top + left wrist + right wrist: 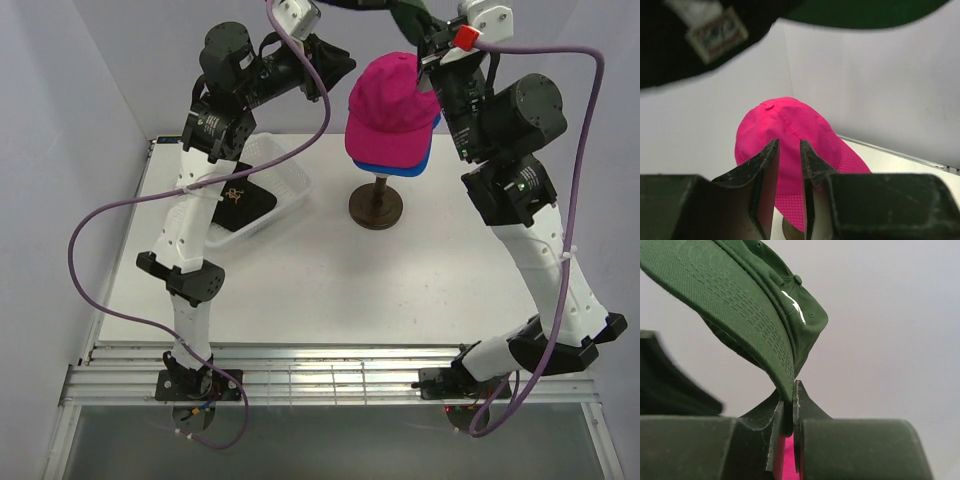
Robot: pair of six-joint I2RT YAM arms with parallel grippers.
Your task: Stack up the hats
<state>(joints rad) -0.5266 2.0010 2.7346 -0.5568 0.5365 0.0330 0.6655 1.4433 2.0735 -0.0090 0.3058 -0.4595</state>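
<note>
The magenta pink cap (392,100) sits on top of the blue cap (402,168) on the dark stand (376,205); it also shows in the left wrist view (785,125). My right gripper (428,55) is raised above them and shut on the brim of the dark green cap (750,305), pinched between its jaws (792,390). The green cap hangs over the left wrist view's top edge (865,12). My left gripper (342,68) (789,145) is beside the pink cap, its jaws a narrow gap apart and empty. The black cap with the gold logo (240,200) lies in the basket.
The white mesh basket (292,185) stands on the table's left, under my left arm. The mannequin head is hidden under the caps. White walls close the back and left. A metal rail runs along the near edge (330,375).
</note>
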